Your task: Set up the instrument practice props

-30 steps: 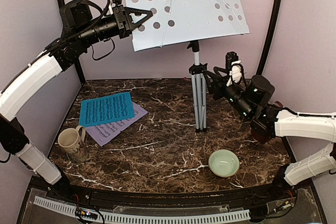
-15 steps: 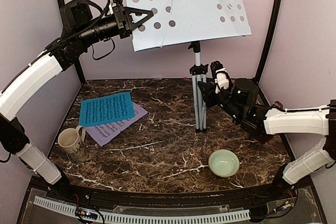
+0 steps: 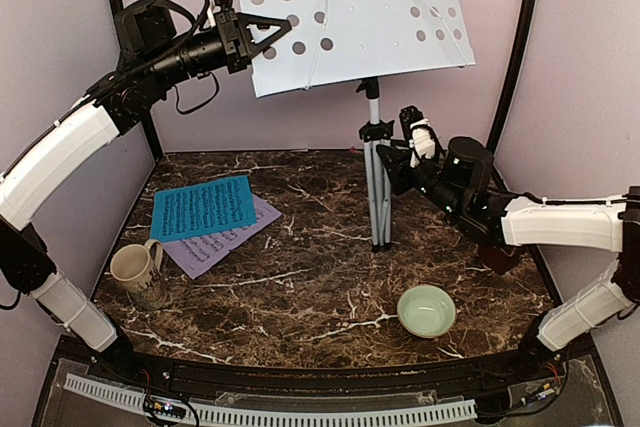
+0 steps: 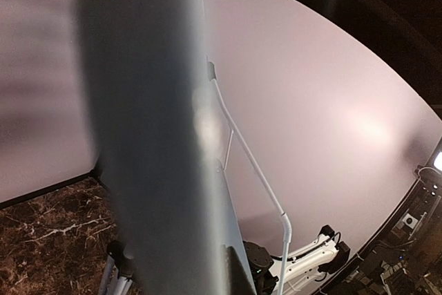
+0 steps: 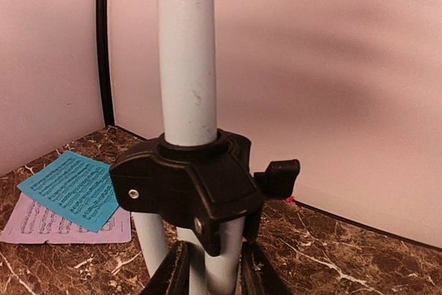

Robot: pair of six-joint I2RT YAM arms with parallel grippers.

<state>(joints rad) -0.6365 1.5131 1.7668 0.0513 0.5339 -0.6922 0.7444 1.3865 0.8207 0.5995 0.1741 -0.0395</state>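
On the marbled table (image 3: 300, 287), the silver-white music stand (image 3: 377, 182) stood rear centre. The left gripper (image 3: 265, 42) was clamped on the left edge of its perforated desk (image 3: 370, 22). The right gripper (image 5: 213, 271) straddled the pole (image 5: 186, 67); whether it was gripping could not be told. The blue sheet (image 3: 203, 207) overlapped the lilac sheet (image 3: 225, 244), left.
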